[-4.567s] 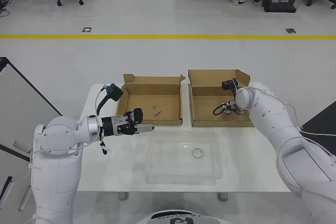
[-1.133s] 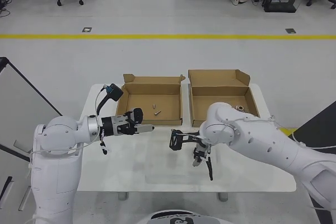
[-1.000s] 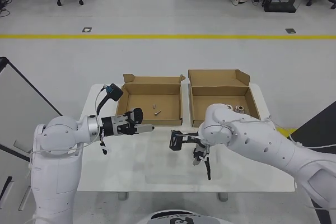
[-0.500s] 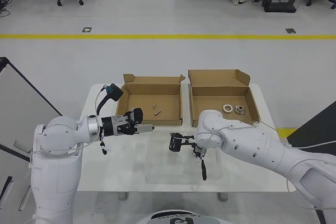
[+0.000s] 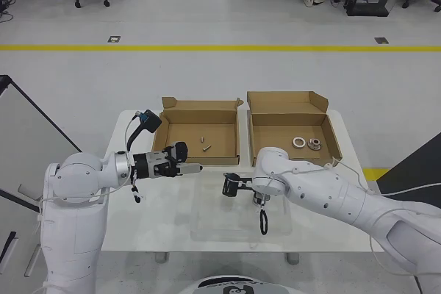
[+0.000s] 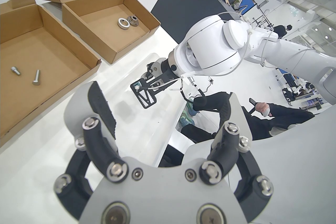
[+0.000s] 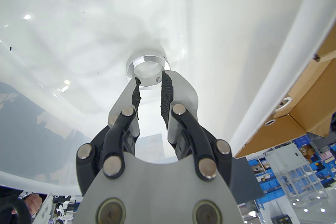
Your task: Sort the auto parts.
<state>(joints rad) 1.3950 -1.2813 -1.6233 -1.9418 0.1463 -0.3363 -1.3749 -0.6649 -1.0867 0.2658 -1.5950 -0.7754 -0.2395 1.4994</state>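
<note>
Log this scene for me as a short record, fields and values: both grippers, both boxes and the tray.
Left gripper: open, empty, over the table near the left box's front edge
Right gripper: fingers apart, down in the tray, tips at the loose ring; no firm grip visible
Left box: two bolts
Right box: a boxed ring and a flanged collar, side by side
Tray: clear, in front of the boxes, holds the loose ring
</note>
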